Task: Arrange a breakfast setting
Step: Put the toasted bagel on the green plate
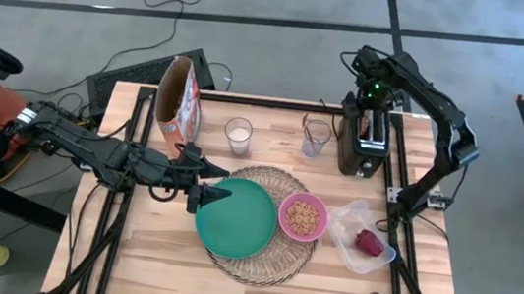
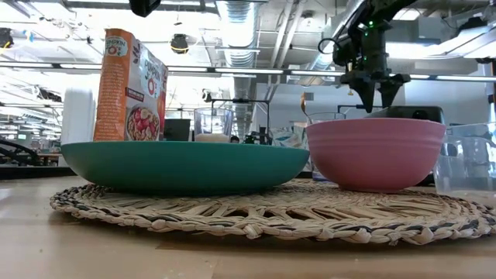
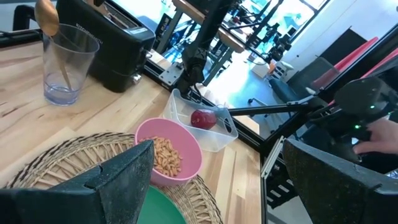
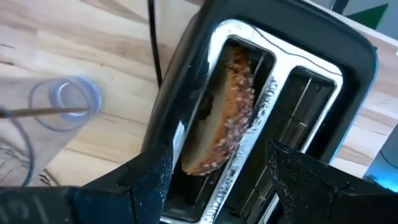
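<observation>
The teal plate (image 1: 237, 220) and the pink bowl (image 1: 304, 216) of cereal sit on the round straw mat (image 1: 264, 261). My left gripper (image 1: 206, 182) is open and hovers above the plate's left rim (image 3: 214, 152). My right gripper (image 1: 370, 98) is open and points down over the black toaster (image 1: 361, 144). Its fingers stand on either side of the slot that holds the bagel (image 4: 225, 106), which stands on edge. The cereal box (image 1: 178, 98) stands at the far left. One glass (image 1: 238, 134) holds milk and another (image 1: 316, 136) holds the gold spoon. The red fruit (image 1: 368, 241) lies in the clear tub (image 1: 360, 239).
The toaster's cable (image 4: 155, 43) runs across the table beside the spoon glass. The clear tub sits right of the mat, near the table's right rail (image 1: 401, 232). Bare wood lies at the near left (image 1: 141, 252).
</observation>
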### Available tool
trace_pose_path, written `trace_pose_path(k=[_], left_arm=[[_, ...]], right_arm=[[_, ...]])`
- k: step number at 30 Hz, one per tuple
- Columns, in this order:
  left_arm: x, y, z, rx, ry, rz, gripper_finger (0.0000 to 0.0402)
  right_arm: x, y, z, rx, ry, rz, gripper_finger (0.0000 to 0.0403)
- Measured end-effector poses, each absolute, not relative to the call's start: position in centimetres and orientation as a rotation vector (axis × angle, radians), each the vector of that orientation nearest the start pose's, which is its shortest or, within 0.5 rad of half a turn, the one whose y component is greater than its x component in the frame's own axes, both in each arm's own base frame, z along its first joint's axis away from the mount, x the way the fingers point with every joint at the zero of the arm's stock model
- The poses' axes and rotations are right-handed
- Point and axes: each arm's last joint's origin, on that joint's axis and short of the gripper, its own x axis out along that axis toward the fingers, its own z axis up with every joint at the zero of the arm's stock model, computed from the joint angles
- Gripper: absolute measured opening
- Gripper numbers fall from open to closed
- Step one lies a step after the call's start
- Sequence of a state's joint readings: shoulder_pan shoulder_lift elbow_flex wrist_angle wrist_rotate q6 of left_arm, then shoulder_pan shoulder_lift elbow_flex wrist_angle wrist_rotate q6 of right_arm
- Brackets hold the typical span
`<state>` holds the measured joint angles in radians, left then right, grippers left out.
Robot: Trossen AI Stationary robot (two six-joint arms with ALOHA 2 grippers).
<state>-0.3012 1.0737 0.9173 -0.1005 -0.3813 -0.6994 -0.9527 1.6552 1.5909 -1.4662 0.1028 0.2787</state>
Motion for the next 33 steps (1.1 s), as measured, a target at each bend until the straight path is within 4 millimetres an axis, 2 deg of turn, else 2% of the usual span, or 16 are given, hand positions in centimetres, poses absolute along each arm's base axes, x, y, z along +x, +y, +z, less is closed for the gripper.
trace_pose_path(k=[5, 18, 33], left_arm=[[22.95, -6.00, 33.26, -0.610, 0.203, 0.160, 0.0338], [22.95, -6.00, 33.26, -0.598, 0.203, 0.161, 0.0338], [22.95, -6.00, 33.27, -0.594, 0.202, 0.163, 0.0338]], right_arm=[[16.71, -24.68, 30.66, 0.885, 1.369, -1.052, 0.0281], [16.27, -25.00, 30.59, 0.891, 1.365, -1.058, 0.0276], [16.30, -25.08, 30.59, 0.882, 1.361, -1.054, 0.0166]])
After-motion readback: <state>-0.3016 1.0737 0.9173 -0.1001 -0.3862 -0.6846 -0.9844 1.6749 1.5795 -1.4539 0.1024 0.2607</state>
